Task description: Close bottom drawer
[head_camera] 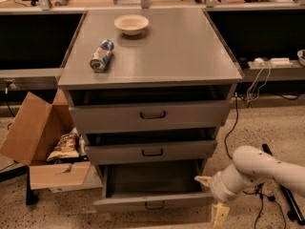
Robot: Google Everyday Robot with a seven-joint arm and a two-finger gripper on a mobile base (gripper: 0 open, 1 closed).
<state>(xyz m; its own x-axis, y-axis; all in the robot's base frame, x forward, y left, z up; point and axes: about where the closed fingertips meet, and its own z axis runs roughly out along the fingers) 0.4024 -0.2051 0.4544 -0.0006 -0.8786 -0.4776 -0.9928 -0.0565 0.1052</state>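
Bottom drawer (152,204), lowest in the cabinet (181,46), stands pulled out, interior dark; hand (209,199), spread and holding nothing, sits by its right front corner, contact hard to judge, lower fingertip (220,218) at frame edge

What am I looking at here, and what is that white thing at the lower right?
One camera looks down at the front of a grey cabinet with three drawers. The white thing is a robot arm. Its gripper, the two-fingered hand at the arm's end, sits open and empty beside the right front corner of the bottom drawer, which is pulled out. On the cabinet top are a bowl and a can lying on its side. An open cardboard box stands on the floor to the left.
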